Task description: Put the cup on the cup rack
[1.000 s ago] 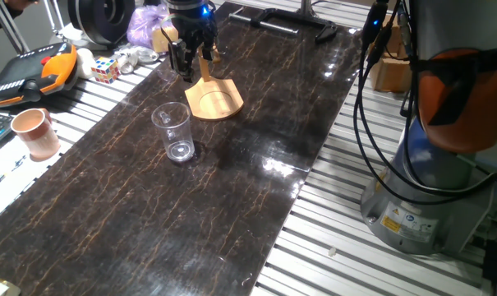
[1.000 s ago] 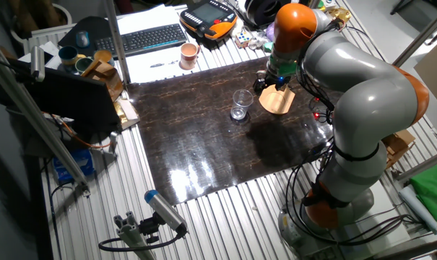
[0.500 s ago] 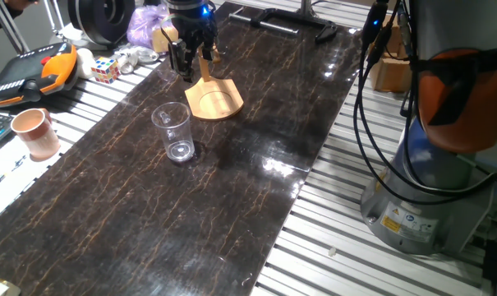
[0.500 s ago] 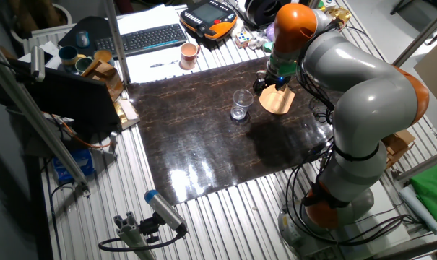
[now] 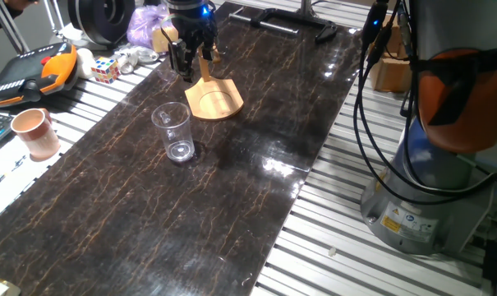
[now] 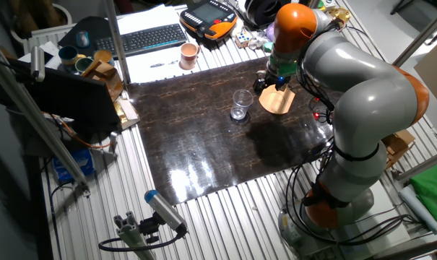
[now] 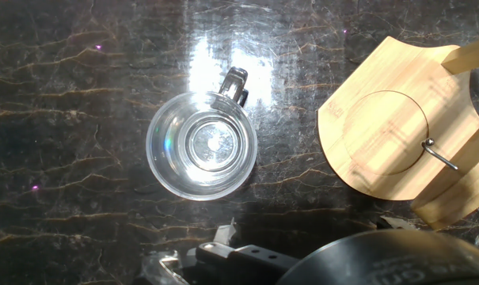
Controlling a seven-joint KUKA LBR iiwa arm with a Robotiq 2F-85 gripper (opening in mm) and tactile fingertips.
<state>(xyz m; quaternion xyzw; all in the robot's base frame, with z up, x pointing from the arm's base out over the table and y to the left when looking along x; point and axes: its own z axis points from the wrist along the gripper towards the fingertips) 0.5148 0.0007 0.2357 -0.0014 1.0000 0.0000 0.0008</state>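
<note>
Two things of interest stand on the dark marbled desk in one fixed view: a clear cup and a light wooden cup rack. The end effector is held well up at the far edge of the rack, its dark fingers right beside the upright peg. They are spread; whether they touch the peg cannot be told. The cup stands upright, apart from the end effector on the camera's side of it, near the rack's base but not touching it. A pinkish cup sits well off to the left of the end effector, beyond the desk's edge.

From the other fixed view, the end effector is over the rack, with the cup just to its left and the pinkish cup farther away by a keyboard.

In the hand view, the cup is seen from above, mouth up and empty, and the rack lies to its right. The fingers themselves are not clear here.
</note>
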